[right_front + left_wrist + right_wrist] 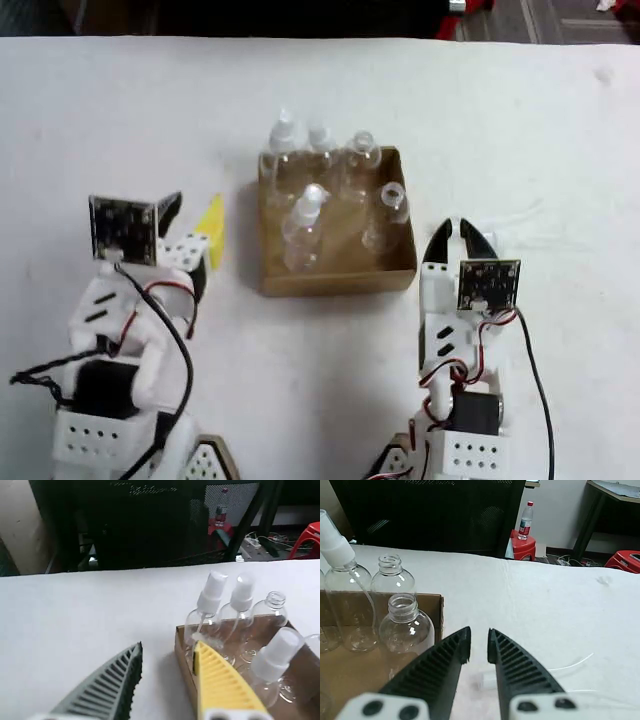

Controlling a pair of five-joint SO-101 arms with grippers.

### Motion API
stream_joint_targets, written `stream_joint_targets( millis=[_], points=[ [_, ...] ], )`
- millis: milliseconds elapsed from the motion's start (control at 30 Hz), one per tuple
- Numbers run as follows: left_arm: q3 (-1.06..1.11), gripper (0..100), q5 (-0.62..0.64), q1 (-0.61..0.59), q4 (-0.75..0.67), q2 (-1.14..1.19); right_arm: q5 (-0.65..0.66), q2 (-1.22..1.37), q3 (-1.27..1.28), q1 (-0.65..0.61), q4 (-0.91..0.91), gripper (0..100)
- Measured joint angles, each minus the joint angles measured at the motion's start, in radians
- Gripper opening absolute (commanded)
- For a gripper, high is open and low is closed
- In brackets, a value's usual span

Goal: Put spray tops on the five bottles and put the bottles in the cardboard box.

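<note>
The cardboard box [335, 278] sits mid-table and holds all the clear bottles. Three wear white spray tops: two at the far rim [283, 135] [320, 140] and one leaning in the middle [308, 215]. Two bottles are capless [362, 150] [393, 197]. My left gripper [190, 222] [167, 650] is open just left of the box, its yellow finger [220, 680] near the box wall. To the right of the box, my right gripper [460, 235] [478, 636] is open by a narrow gap and holds nothing. A loose spray top [484, 680] with its thin tube [572, 664] lies on the table beneath it.
White table surface [480, 120] stretches around the box. Beyond the far edge are dark furniture and red stools [622, 560]. Both arm bases stand at the near edge.
</note>
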Motion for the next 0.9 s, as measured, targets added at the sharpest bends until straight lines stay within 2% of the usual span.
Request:
stream_joint_targets(
  millis=[233, 367, 500, 633, 767, 900],
  points=[
    [0.264, 16, 0.0, -0.026, -0.133, -0.143, 0.006, 0.0, 0.0, 0.0, 0.0, 5.0],
    [0.284, 16, -0.069, -0.002, -0.149, -0.149, 0.051, 0.0, 0.0, 0.0, 0.0, 5.0],
    [0.288, 16, -0.086, 0.005, -0.195, -0.147, 0.055, 0.0, 0.0, 0.0, 0.0, 5.0],
    [0.292, 16, -0.087, -0.011, -0.285, -0.046, 0.055, 0.0, 0.0, 0.0, 0.0, 5.0],
    [0.321, 16, -0.087, -0.028, -0.393, 0.049, 0.002, 0.0, 0.0, 0.0, 0.0, 5.0],
    [0.367, 16, -0.087, -0.028, -0.476, 0.066, -0.015, 0.0, 0.0, 0.0, 0.0, 5.0]
  ],
)
